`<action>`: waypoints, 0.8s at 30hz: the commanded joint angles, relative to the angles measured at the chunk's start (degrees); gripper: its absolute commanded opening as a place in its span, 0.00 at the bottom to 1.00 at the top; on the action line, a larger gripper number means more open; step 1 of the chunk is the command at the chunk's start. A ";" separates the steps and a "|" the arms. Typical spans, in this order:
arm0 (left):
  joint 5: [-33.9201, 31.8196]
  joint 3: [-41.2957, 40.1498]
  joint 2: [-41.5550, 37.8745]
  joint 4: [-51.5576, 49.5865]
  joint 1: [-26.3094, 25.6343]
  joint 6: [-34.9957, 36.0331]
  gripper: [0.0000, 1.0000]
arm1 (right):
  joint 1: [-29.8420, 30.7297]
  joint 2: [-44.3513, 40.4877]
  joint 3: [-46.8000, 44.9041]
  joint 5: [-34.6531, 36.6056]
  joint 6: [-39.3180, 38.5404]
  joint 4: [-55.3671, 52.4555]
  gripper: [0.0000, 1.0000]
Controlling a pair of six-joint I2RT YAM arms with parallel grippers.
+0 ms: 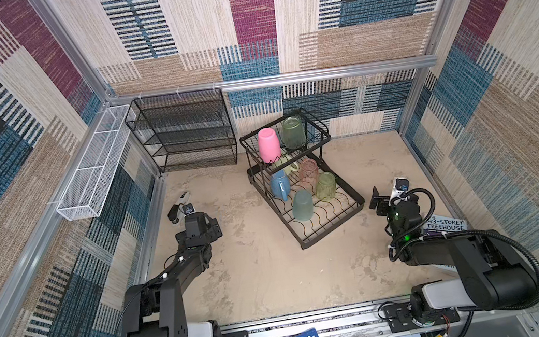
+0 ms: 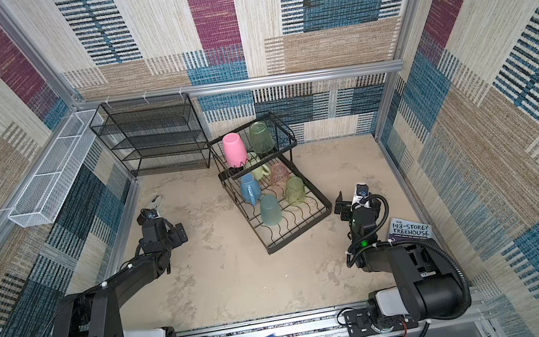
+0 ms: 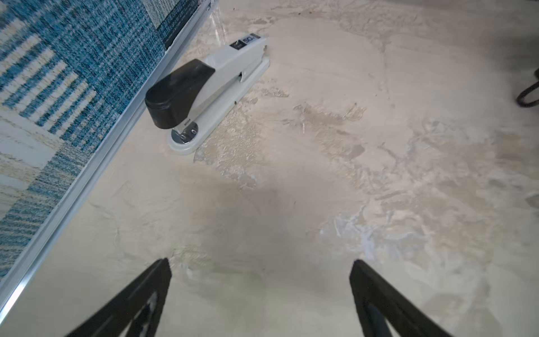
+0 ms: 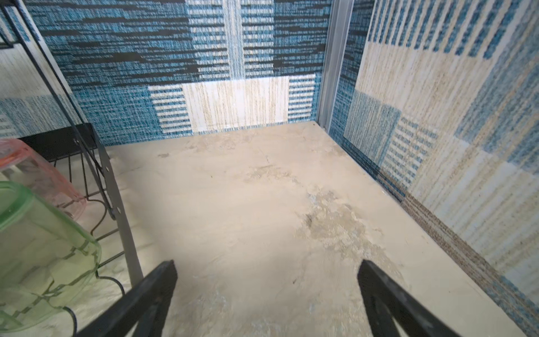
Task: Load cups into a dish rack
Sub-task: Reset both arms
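Note:
The black wire dish rack [image 1: 334,230] stands near the centre in both top views and holds several cups mouth down. In its raised basket are an opaque pink cup [image 1: 268,144] and a green tumbler [image 1: 292,132]. On the lower tray sit a pale green mug [image 1: 287,165], a blue mug [image 1: 280,185], a translucent pink tumbler [image 1: 309,174], a green tumbler [image 1: 326,185] and a teal tumbler [image 1: 302,205]. My left gripper [image 3: 261,262] hangs open and empty over bare table, left of the rack. My right gripper [image 4: 267,264] is open and empty just right of the rack frame [image 4: 116,198].
A grey and black stapler [image 3: 204,90] lies by the left wall ahead of the left gripper. A black mesh shelf unit [image 1: 184,131] stands at the back and a white mesh trough [image 1: 96,165] hangs on the left wall. A book [image 1: 444,225] lies by the right arm.

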 commanded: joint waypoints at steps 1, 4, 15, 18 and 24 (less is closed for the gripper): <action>2.48 -1.90 0.40 13.25 0.71 3.28 0.99 | -0.22 2.54 -0.21 -2.12 -1.74 9.37 1.00; 4.98 -5.57 0.86 22.81 0.99 5.06 0.99 | -0.27 5.16 -0.73 -3.10 -1.79 12.99 1.00; 7.78 -8.70 6.72 33.70 1.44 5.68 0.99 | -1.27 5.97 -0.58 -6.87 -1.83 13.17 1.00; 7.89 -8.22 7.31 33.63 1.43 6.28 0.99 | -1.68 10.27 -2.52 -9.24 -2.82 21.57 1.00; 7.81 -7.82 7.21 32.92 1.35 6.20 0.99 | -3.40 9.19 -0.61 -12.64 -1.65 15.80 1.00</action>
